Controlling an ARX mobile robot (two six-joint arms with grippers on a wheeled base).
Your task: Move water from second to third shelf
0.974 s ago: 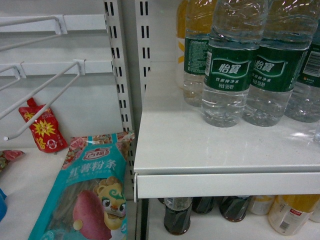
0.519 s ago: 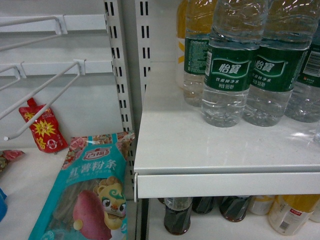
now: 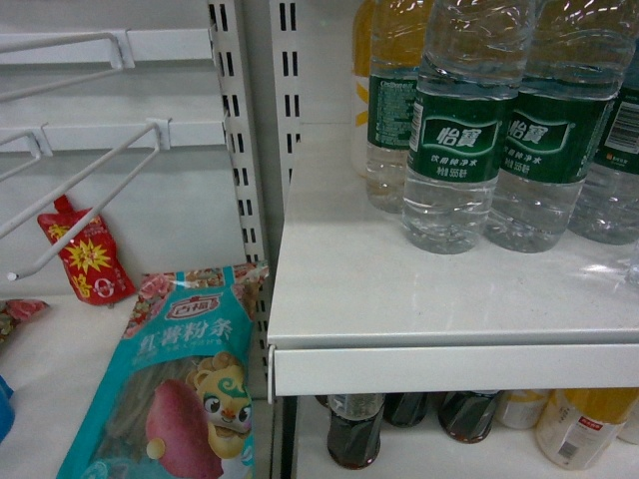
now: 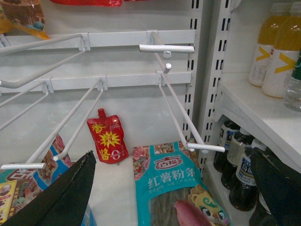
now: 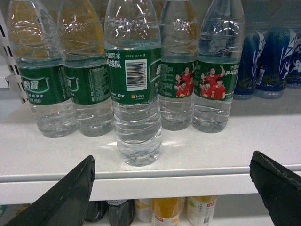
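Several water bottles with dark green labels stand on a white shelf point(image 3: 399, 309) at the right of the head view, the nearest one point(image 3: 457, 140) at the front. In the right wrist view one water bottle point(image 5: 136, 94) stands ahead of the row, its barcode facing me, close to the shelf's front edge point(image 5: 188, 181). My right gripper point(image 5: 172, 159) is open and holds nothing; it hangs in front of that edge, and the bottle is a little left of its middle. My left gripper point(image 4: 171, 157) is open and holds nothing, over a teal packet. Neither gripper shows in the head view.
The shelf below holds dark cola bottles point(image 3: 354, 431) and orange drink bottles point(image 3: 579, 424). Blue bottles point(image 5: 270, 56) stand to the right of the water. In the left bay, white wire hooks point(image 4: 178, 99) jut out above a red sauce pouch point(image 4: 108, 139) and a teal noodle packet point(image 4: 169, 183).
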